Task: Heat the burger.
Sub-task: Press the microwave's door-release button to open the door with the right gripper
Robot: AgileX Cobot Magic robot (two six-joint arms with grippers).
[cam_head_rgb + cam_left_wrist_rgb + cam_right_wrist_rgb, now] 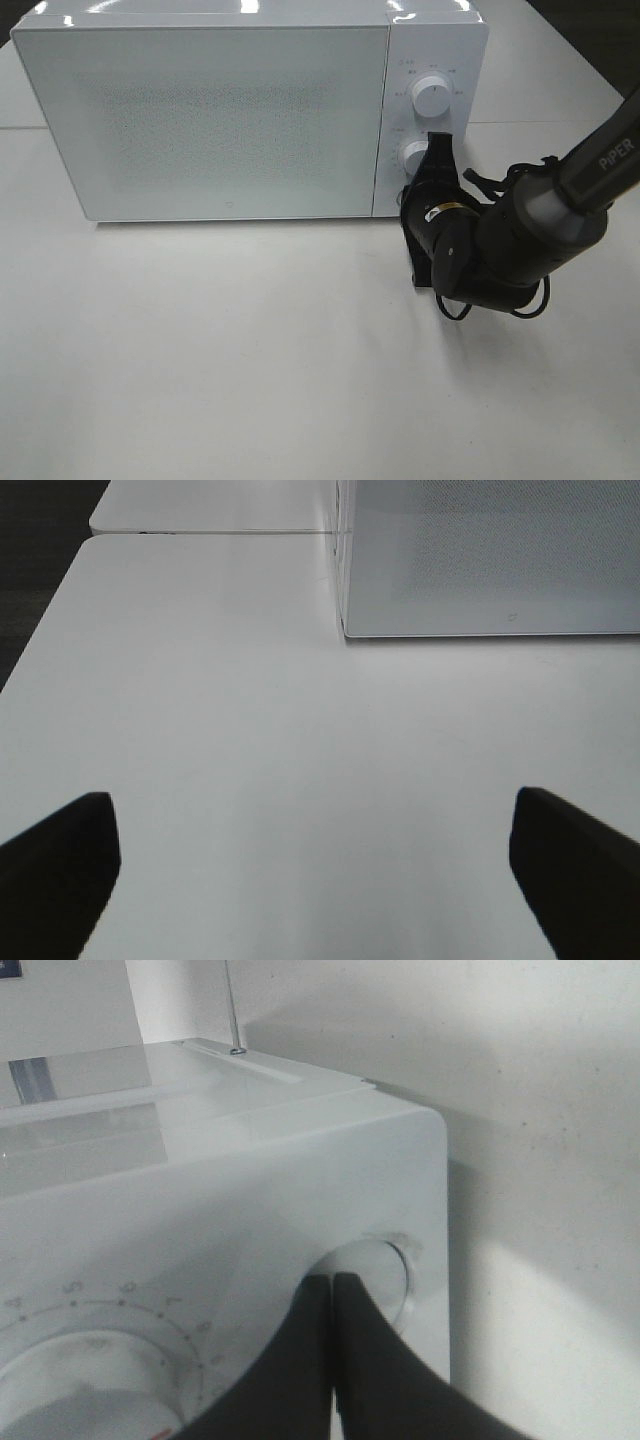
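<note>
Gently now, with your right claw (438, 148) pinched shut at the microwave's (200, 110) lower knob (414, 156) and the left claw (315, 840) spread wide over the tabletop (250, 360), press squarely without twisting (burger unseen, presumably behind the closed door).

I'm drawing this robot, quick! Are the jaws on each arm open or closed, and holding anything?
Left gripper: open, holding nothing.
Right gripper: shut, empty, tips at a microwave knob.
</note>
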